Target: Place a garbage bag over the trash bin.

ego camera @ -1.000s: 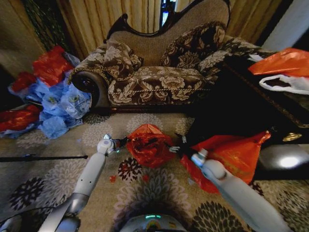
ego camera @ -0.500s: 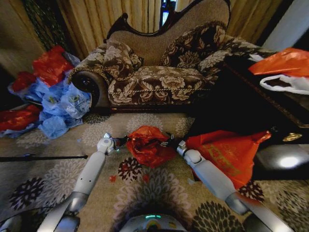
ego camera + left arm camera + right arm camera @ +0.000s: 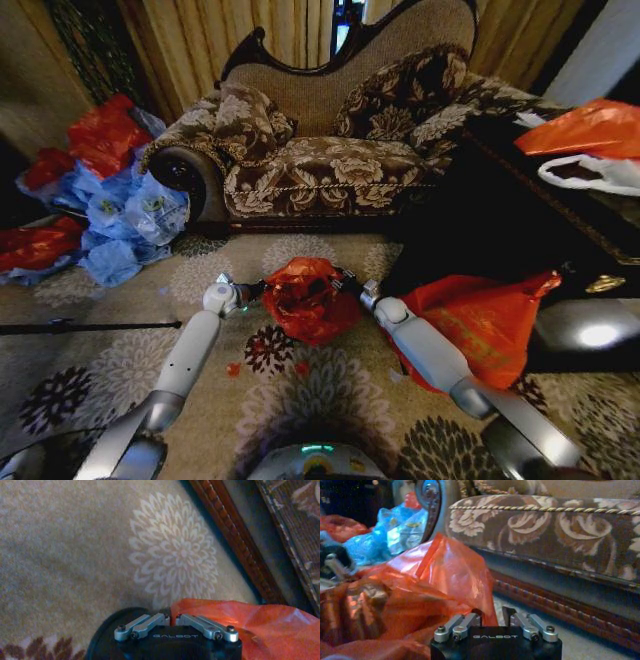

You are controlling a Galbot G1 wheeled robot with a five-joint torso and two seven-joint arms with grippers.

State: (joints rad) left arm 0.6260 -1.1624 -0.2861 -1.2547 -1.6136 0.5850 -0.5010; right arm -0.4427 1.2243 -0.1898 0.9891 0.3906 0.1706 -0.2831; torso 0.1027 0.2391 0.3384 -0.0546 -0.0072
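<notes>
A beige carpet (image 3: 120, 330) with pale flower medallions lies before a brown floral sofa (image 3: 320, 150). On it, centre, the garbage bag (image 3: 308, 298) bulges crumpled over the trash bin (image 3: 107, 630), whose black rim peeks out only at the left wrist camera's edge; the rest is hidden under plastic. The left gripper (image 3: 250, 294) pinches the bag's left edge, fingers closed on the film. The right gripper (image 3: 345, 283) is closing on the opposite edge. A larger orange bag (image 3: 480, 320) lies partly behind the right arm, and blue and red bags (image 3: 120, 215) are heaped at far left.
</notes>
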